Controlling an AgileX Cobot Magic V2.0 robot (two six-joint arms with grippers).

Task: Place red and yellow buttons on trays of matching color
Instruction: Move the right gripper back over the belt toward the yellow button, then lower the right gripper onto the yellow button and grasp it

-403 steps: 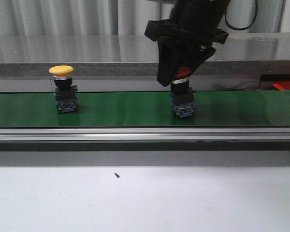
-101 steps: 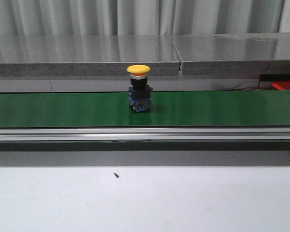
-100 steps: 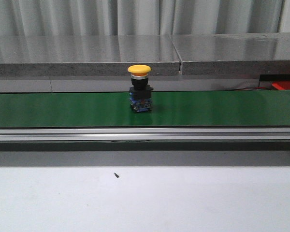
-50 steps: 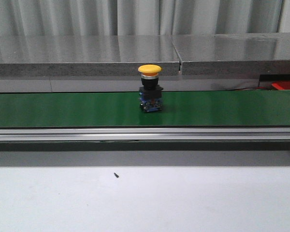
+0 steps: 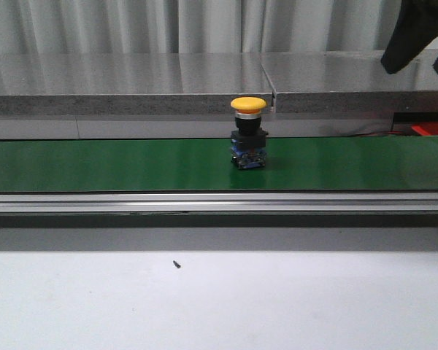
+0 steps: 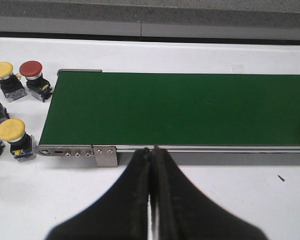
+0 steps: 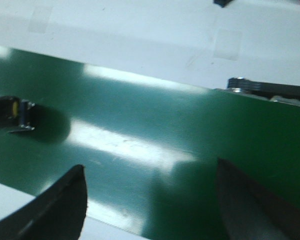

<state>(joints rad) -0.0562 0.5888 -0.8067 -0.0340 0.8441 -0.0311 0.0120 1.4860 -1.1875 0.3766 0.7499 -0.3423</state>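
Yellow button point(image 5: 248, 133) stands upright on the green conveyor belt point(image 5: 117, 164), a little right of centre in the front view, clear of both belt edges. Its base also shows at the rim of the right wrist view point(image 7: 12, 114).

Handling, as judged: a small rigid switch, light, with a smooth domed cap over a narrower black neck and a blocky blue base. Top-heavy shape; a sideways nudge could tip it. The cap looks slippery; the best hold is likely across the neck or the flat sides of the base.

Right hand point(image 7: 150, 200): fingers spread wide over the belt, nothing between them. In the front view only its dark tips show at upper right point(image 5: 416, 36), above and well right of the button.

Left hand point(image 6: 151, 165): fingers pressed together, holding nothing, hovering near the belt's near rail point(image 6: 200, 149).

Room: open belt on both sides of the button. A raised grey ledge point(image 5: 131, 106) runs behind the belt, and the metal rail edges its near side. Spare red and yellow buttons point(image 6: 15, 80) cluster on the table point(image 6: 230, 50) off the belt's left end.
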